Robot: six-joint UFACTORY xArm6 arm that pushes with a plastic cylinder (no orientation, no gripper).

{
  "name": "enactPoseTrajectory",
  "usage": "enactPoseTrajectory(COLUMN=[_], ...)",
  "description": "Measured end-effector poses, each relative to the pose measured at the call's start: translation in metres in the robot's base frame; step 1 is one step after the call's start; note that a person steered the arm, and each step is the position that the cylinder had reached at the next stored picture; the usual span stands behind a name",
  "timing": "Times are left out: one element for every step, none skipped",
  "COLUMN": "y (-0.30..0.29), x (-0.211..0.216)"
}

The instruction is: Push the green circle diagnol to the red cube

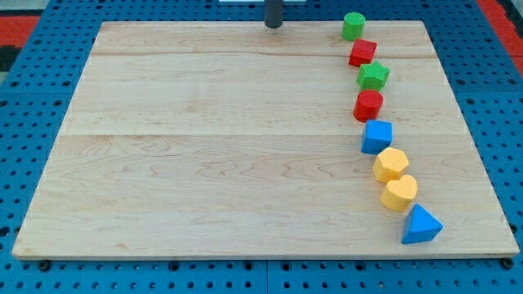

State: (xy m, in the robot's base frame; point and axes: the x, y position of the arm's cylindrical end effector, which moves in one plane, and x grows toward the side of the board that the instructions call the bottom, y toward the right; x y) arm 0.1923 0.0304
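Note:
The green circle (353,25) stands at the view's top right, near the board's top edge. The red cube (362,53) sits just below it and slightly to the right, touching or nearly touching it. My tip (274,25) is at the board's top edge, well to the left of the green circle and apart from all blocks. A green star-like block (373,77) lies below the red cube, and a red cylinder (368,105) lies below that.
Further down the same right-hand line lie a blue cube (377,136), a yellow hexagonal block (391,164), a yellow rounded block (400,193) and a blue triangle (421,226). The wooden board (204,147) rests on a blue pegboard (24,122).

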Motion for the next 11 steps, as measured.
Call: enactPoseTrajectory(y=[0.023, 0.053, 0.086, 0.122, 0.172, 0.223, 0.281, 0.295, 0.277, 0.228, 0.194], x=[0.002, 0.0, -0.001, -0.001, -0.001, -0.001, 0.0, 0.017, 0.044, 0.053, 0.039])
